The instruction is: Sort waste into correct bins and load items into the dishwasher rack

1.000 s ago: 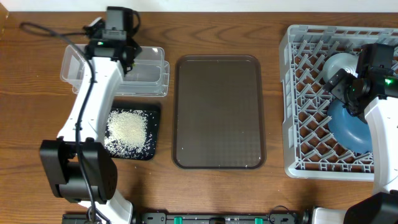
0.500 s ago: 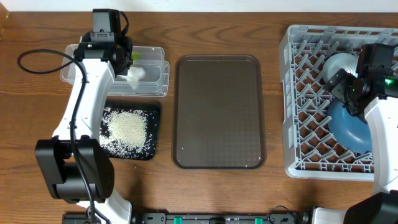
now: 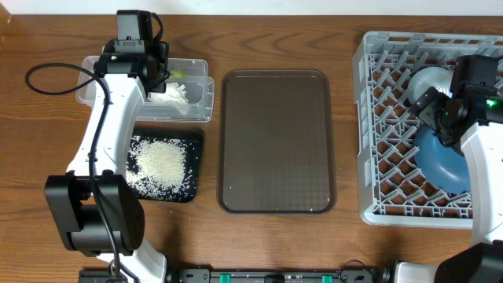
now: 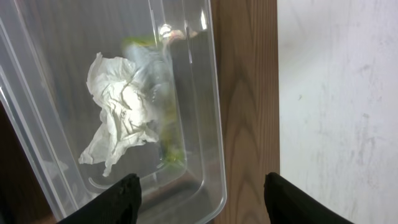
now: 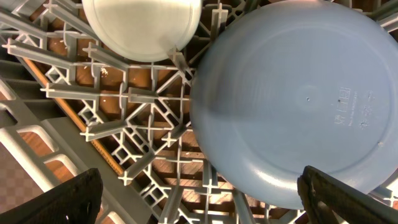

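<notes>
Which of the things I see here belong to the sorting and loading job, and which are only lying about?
For the job: wrapper in the clear tub; rice on the black tray; blue dish and pale bowl in the rack.
Only lying about: brown serving tray.

The counter is brown wood with darker streaks. The tub is clear. The crumpled wrapper in it is white with yellow-green print. The rice grains are white, and the tray under them is black. The serving tray is dark brown. The dishwasher rack is grey. The round dish is blue. The small bowl is pale, almost white.
</notes>
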Robot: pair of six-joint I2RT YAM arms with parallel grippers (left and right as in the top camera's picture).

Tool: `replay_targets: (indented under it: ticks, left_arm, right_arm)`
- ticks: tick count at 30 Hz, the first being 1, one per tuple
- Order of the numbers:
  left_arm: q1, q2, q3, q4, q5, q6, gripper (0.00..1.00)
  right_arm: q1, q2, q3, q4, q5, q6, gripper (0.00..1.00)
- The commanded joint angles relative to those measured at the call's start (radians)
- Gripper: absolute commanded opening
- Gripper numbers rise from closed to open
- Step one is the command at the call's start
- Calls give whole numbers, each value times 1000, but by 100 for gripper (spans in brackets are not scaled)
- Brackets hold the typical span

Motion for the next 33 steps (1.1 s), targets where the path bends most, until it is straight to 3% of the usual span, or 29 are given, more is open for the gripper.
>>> replay_targets:
  ticks: [1,9,14,27,33]
  left_arm:
    - [3,13,-5,-2,-9,-2,70]
    - [14,-8,-5,-3,-8,71,72]
    - [16,-110,-5,-49,-8,148,72]
    - [21,-491,-6,-741,-10,377,76]
    - [19,-716,-68,-835,-9,433,77]
  right_arm:
    - [-10,-12,7,-1,14,-10,99]
    - [-10,-12,7,-1,14,-10,99]
    - [-10,-12,7,-1,14,-10,99]
    - [-10,-12,7,-1,14,-10,99]
    - [-10,-13,7,-1,14,-10,99]
